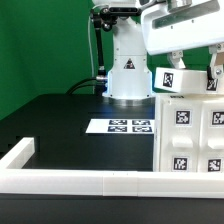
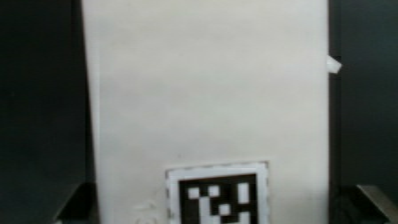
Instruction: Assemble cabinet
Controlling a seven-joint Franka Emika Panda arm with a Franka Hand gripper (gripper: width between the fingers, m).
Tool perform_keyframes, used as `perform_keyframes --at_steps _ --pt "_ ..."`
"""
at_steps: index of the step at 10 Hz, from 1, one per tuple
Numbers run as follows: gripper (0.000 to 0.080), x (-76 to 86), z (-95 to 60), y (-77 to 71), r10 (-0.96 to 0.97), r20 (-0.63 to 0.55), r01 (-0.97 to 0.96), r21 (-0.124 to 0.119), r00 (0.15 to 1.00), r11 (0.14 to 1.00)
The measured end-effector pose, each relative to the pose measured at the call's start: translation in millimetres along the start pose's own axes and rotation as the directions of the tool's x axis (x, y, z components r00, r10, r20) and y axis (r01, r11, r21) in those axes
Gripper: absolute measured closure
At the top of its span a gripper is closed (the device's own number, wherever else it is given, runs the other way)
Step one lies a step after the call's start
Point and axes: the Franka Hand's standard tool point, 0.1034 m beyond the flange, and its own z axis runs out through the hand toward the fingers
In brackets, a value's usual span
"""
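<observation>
Rail (image 1: 90,182) runs low and white across the near edge of my exterior view. Beyond it, at that view's right, the cabinet (image 1: 190,132) stands on the black table (image 1: 60,125), its tagged blocks stacked together. My gripper (image 1: 192,62) holds its top block between the fingers. The wrist view shows a white cabinet face (image 2: 210,100) with one tag (image 2: 219,196). Further back lies the marker board (image 1: 118,126), then the arm's base (image 1: 128,75).
</observation>
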Motion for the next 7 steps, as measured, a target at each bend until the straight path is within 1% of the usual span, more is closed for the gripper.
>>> perform_keyframes --at_steps 1,2,3,4,5,6,7 --pt "0.0246 0.2 0.1 -0.3 0.102 0.002 -0.102 0.005 0.995 0.995" --pt "0.0246 6.3 0.8 0.6 0.215 0.021 -0.216 0.058 0.976 0.975" --pt "0.0246 6.6 1.8 -0.5 0.362 0.034 -0.364 0.089 0.931 0.927" --pt "0.0246 6.3 2.4 -4.5 0.479 0.041 -0.48 0.133 0.877 0.867" --pt "0.0246 6.8 2.4 -7.3 0.594 0.057 -0.594 0.177 0.802 0.785" --pt "0.0246 7.6 2.5 -7.3 0.632 0.067 -0.632 0.187 0.772 0.752" --pt "0.0246 7.6 2.9 -7.0 0.634 0.067 -0.634 0.186 0.77 0.75"
